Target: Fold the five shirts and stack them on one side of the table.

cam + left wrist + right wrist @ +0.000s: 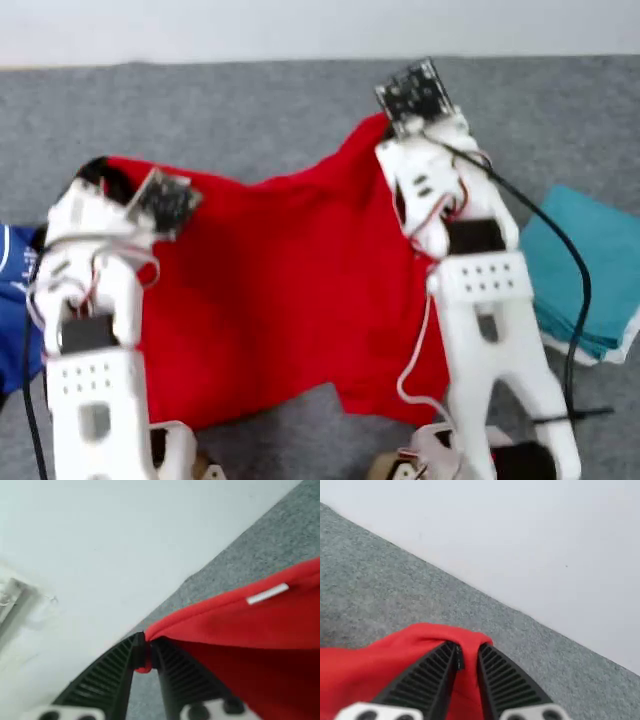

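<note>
While both arms hold the far edge of the red cloth shirt [280, 280], which lies spread on the grey felt-like table [250, 95] between them, the weak spot is the grip. Left gripper [146, 649]: jaws clamped on a thin bit of hem right at the tips, near the white tag [267, 593]. V. little cloth is inside, so a tug could pull it free & drop that corner. Right gripper [468, 652]: jaws pinched together on a red fold that bulges over the tips, prob. the safer hold. If one arm pulls faster than the other, the fold likely comes out skewed. The felt may also drag the cloth & bunch it underneath. Folded teal shirt [590, 270] sits just beside the right arm, w/ a blue shirt [10, 275] at the left edge. A wide swing could knock either, esp. the teal one.
</note>
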Controlling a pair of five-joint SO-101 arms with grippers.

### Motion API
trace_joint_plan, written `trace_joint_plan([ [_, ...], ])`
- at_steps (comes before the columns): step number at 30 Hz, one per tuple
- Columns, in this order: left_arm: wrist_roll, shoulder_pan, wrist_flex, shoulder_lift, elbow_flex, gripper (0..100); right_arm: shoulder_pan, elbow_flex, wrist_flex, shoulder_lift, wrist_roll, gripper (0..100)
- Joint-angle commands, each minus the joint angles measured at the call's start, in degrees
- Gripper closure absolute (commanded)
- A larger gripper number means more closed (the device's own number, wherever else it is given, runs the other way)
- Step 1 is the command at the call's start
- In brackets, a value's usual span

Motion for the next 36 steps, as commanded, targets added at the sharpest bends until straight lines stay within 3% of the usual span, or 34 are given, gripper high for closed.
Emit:
trace_joint_plan([
  [1, 1.1, 0.7, -1.6, 12.9, -9.4, 100, 0.7, -7.8, -2.1, 5.8, 0.1, 98.9],
  [9, 1.1, 0.7, -1.7, 35.4, -27.4, 100, 2.5, -17.9, -11.8, 21.8, 0.1, 98.9],
  [24, 1.1, 3.6, -0.4, 64.7, -58.6, 100, 5.8, -41.1, -12.5, 43.6, 0.2, 98.9],
  [30, 1.1, 5.1, 7.8, 71.5, -69.0, 100, 5.9, -41.7, -11.2, 45.1, 0.4, 98.9],
  [36, 1.1, 5.9, 27.3, 72.2, -74.4, 100, 6.4, -41.9, -0.3, 42.7, 0.4, 98.9],
])
